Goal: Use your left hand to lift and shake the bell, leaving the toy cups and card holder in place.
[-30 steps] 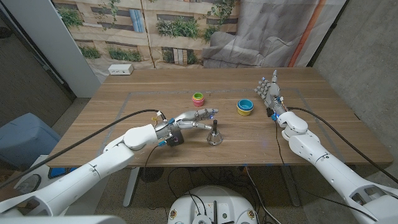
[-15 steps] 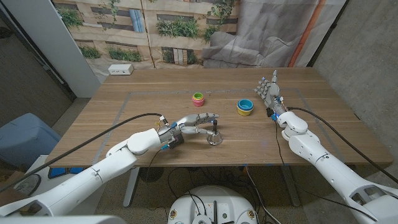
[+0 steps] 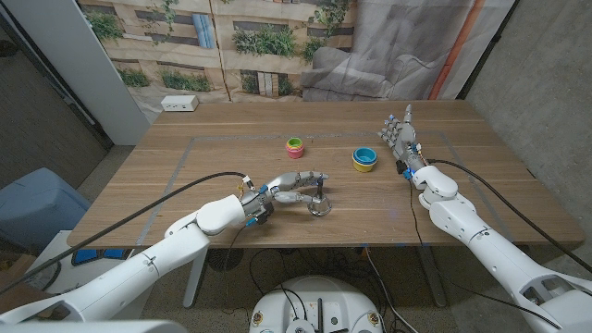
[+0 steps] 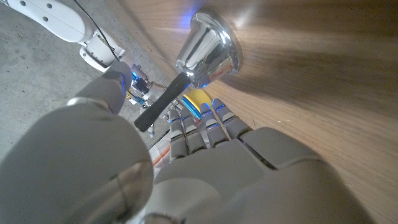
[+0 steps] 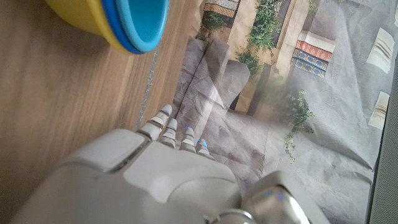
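Note:
A silver bell (image 3: 320, 204) with a black handle (image 3: 319, 190) stands on the wooden table (image 3: 222, 153), near its front edge. My left hand (image 3: 290, 189) reaches it from the left, fingers curved over the handle and thumb lower down. In the left wrist view the handle (image 4: 158, 107) runs between my thumb (image 4: 111, 92) and fingers (image 4: 198, 129), with a gap still showing, and the bell (image 4: 208, 45) stays on the wood. My right hand (image 3: 400, 134) stands upright at the table's right, fingers apart and holding nothing.
A pink and green toy cup (image 3: 294, 146) sits behind the bell. A blue and yellow toy cup (image 3: 363, 159) stands to its right, close to my right hand (image 5: 168, 168). A white box (image 3: 178, 103) lies at the far left corner.
My left hand has dropped and moved in on the bell, its fingers now beside the handle, not yet closed around it. The bell, the cups and my right hand have stayed put.

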